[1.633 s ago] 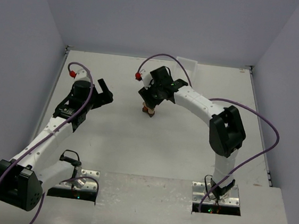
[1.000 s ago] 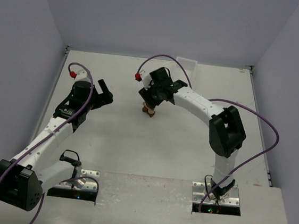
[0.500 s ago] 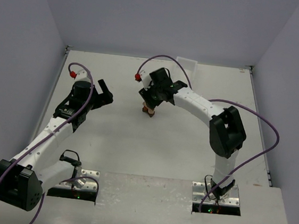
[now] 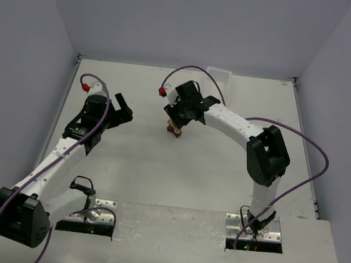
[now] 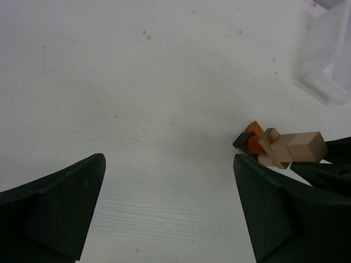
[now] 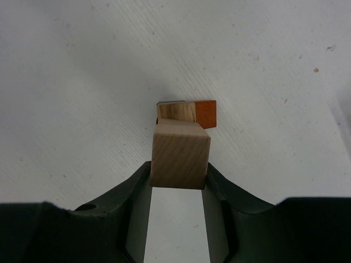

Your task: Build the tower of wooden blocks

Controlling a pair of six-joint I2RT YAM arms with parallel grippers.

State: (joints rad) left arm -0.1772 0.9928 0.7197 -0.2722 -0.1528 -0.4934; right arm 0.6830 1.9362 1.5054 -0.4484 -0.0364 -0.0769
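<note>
The wood block tower [image 4: 175, 129] stands mid-table: small tan, orange and dark blocks stacked together. My right gripper [image 4: 178, 120] is directly over it, shut on a light tan cube [image 6: 180, 154] held between its fingertips [image 6: 137, 186]. Below the cube in the right wrist view show a tan block [image 6: 175, 111] and an orange block [image 6: 206, 114]. The left wrist view shows the tower [image 5: 274, 147] from the side, with the tan cube [image 5: 305, 147] at its top. My left gripper [image 4: 123, 110] is open and empty, well to the tower's left.
A white plastic bin stands near the table's back edge; it also shows in the left wrist view [image 5: 327, 60]. The table's back edge and walls close in behind. Cables loop over both arms.
</note>
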